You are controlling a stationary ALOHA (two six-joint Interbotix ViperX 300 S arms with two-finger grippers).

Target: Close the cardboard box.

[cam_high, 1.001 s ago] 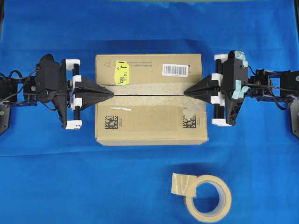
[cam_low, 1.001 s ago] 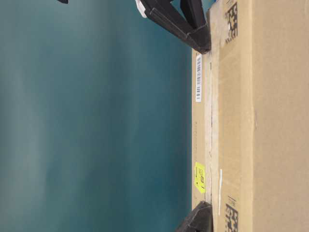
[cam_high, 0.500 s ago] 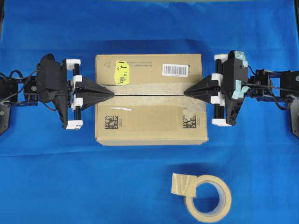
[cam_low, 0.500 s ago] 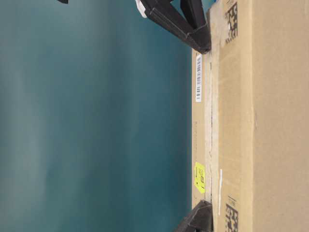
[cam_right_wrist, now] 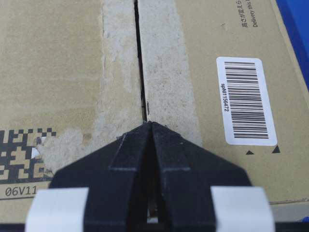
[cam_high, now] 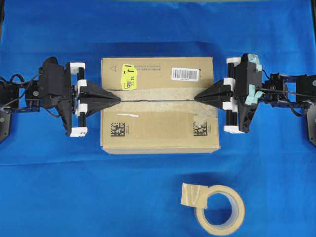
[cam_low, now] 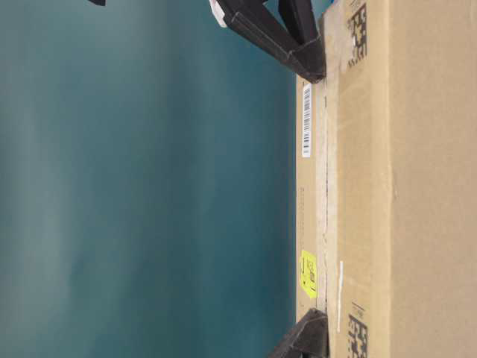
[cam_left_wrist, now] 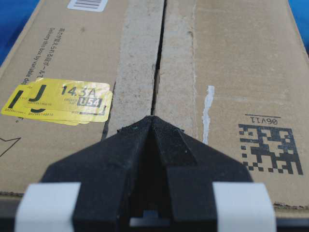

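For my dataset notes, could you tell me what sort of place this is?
Probably a lab tabletop for robot trials: a blue cloth covers the surface, two arms flank a cardboard box, and a tape roll lies nearby.

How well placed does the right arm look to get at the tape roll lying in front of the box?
Probably yes. The tape roll lies on open blue cloth on the right arm's side, with nothing over or around it. The right gripper, fingers together, sits at the cardboard box seam and would only need to back off.
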